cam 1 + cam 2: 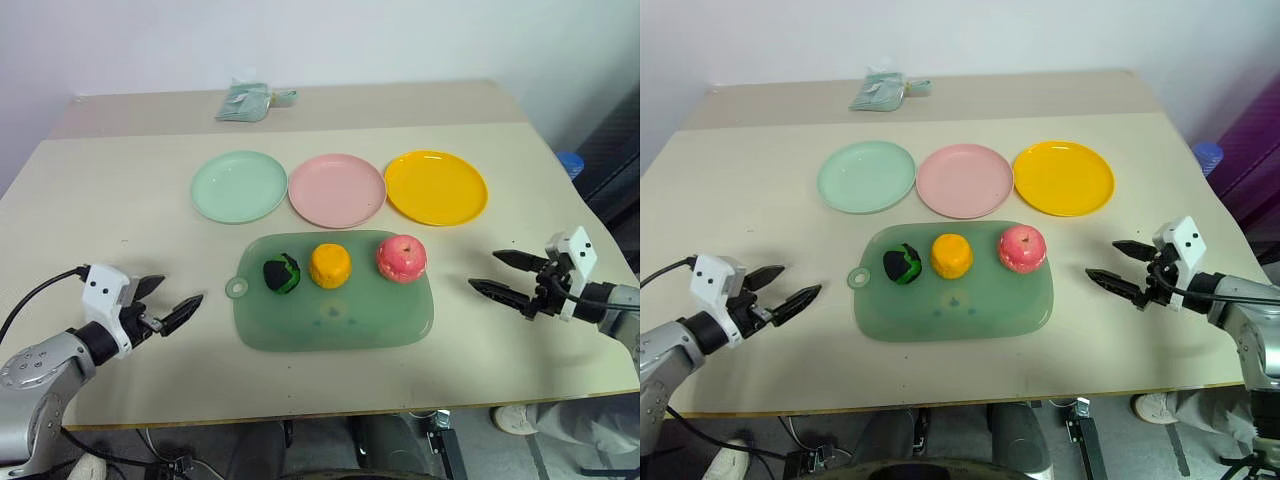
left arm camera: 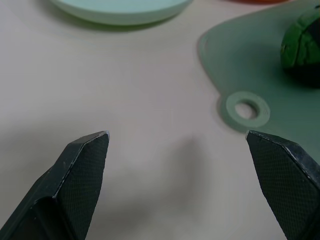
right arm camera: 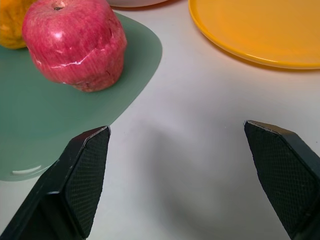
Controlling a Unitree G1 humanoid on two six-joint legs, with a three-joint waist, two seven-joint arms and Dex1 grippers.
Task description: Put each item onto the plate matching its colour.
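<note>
Three toy foods sit in a row on a translucent green tray (image 1: pixel 330 320): a dark green-and-black ball (image 1: pixel 282 274), an orange fruit (image 1: pixel 329 265) and a pink-red apple (image 1: pixel 401 258). Behind the tray lie three plates: mint green (image 1: pixel 239 186), pale pink (image 1: pixel 336 190) and yellow-orange (image 1: pixel 436 187). My left gripper (image 1: pixel 168 301) hovers open left of the tray, near its handle hole (image 2: pixel 247 109), empty. At the tray's right side my right gripper (image 1: pixel 505 275) is open too, with nothing between its fingers, the apple (image 3: pixel 75 44) just ahead of it.
A crumpled greenish packet (image 1: pixel 246 101) lies at the far side of the table. The table's front edge runs well nearer to me than both grippers. A blue object (image 1: pixel 569 163) shows past the table's right edge.
</note>
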